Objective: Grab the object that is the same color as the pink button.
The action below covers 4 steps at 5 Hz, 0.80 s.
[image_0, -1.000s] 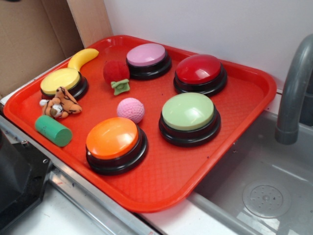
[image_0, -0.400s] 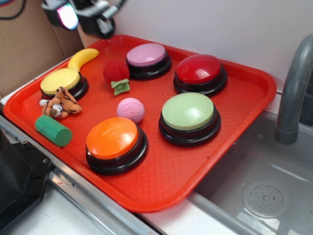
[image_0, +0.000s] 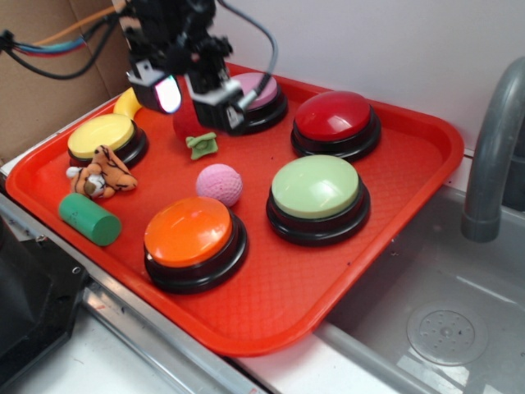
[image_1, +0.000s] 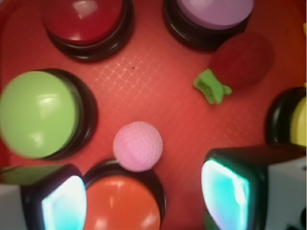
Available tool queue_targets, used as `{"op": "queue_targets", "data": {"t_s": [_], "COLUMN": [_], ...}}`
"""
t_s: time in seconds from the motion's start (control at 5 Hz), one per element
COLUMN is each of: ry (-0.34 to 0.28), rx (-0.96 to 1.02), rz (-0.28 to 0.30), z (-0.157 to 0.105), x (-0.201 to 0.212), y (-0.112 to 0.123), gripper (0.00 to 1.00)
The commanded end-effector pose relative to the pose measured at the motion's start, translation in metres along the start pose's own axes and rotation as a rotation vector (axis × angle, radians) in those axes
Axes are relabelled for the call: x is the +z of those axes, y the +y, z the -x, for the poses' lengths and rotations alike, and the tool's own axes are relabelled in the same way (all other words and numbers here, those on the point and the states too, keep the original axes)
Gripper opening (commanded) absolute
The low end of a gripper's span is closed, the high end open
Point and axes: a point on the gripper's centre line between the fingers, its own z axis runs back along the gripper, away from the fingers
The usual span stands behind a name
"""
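Five buttons on the red tray (image_0: 426,148): pink button (image_0: 261,89), dark red (image_0: 335,115), green (image_0: 316,187), orange (image_0: 189,231), yellow (image_0: 102,135). One pink ball (image_0: 219,184) mid-tray, resting free between the orange and green buttons, just beside the orange one. One red fuzzy ball (image_1: 243,58), one tiger toy (image_0: 102,172), one green cylinder (image_0: 89,218), one banana (image_0: 125,103) mostly hidden. End effector (image_0: 193,89) above the tray's back, fingers wide apart, holding nothing, covering part of the pink button and fuzzy ball.
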Motion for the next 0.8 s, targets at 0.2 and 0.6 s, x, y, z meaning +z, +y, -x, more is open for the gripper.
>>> {"op": "queue_targets", "data": {"t_s": [0.2,0.6], "ry": [0.04,0.051], "rx": [0.063,0.08], "rz": [0.065,0.098], "z": [0.002,0.0], "x": [-0.048,-0.064], "y": [0.009,0.012], "gripper": [1.0,0.33]}}
